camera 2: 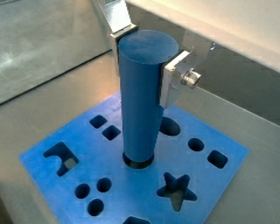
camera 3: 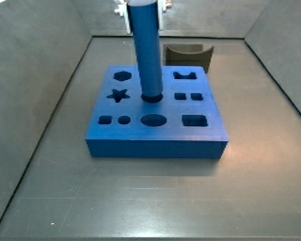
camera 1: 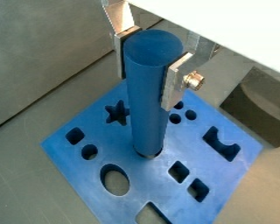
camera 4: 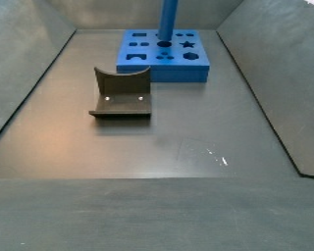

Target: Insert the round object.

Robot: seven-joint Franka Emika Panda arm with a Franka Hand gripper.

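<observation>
wrist view, pincer [camera 1: 150, 54] gripping round object [camera 1: 149, 96]

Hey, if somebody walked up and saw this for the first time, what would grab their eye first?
Probably the tall blue round object, held upright with its lower end just above a round hole near the middle of the flat blue block. The hand grips its upper part between silver fingers. Next, the dark olive notched piece lying alone on the grey floor, apart from the block.

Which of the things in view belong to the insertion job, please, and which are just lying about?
Job: the round object, upright with its foot just above a hole of the blue block; the gripper, its fingers at the peg's top.
Lying about: the dark olive notched piece.
</observation>
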